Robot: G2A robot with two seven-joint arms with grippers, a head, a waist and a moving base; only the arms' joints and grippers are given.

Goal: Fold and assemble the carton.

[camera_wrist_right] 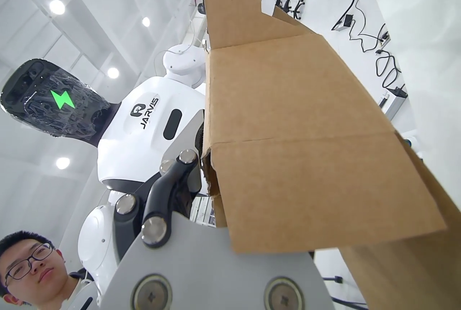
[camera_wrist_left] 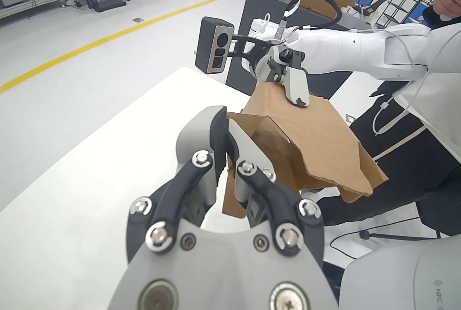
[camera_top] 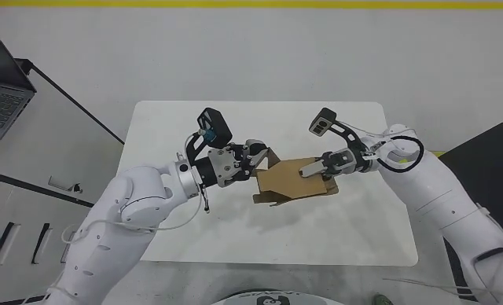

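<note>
Top view: carton (camera_top: 295, 183), half-erected, at mid-table (camera_top: 330, 234), left gripper (camera_top: 253, 158) at its left end, right gripper (camera_top: 313, 170) at its right.
Step, as judged: squaring the body. The next move calls for folding the flaps in.

Left wrist view: left jaws nearly closed, pinching a flap edge. One right finger (camera_wrist_left: 297, 91) lies on the top panel, so the right jaws are apparently clamped.

Right wrist view: creased panels, seen close.

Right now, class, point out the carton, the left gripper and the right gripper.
carton (camera_top: 292, 181), top view, on its upper brown panel.
left gripper (camera_wrist_left: 227, 133), left wrist view, between its fingers at the carton's flap.
right gripper (camera_top: 310, 170), top view, at its fingers on the carton's panel.
</note>
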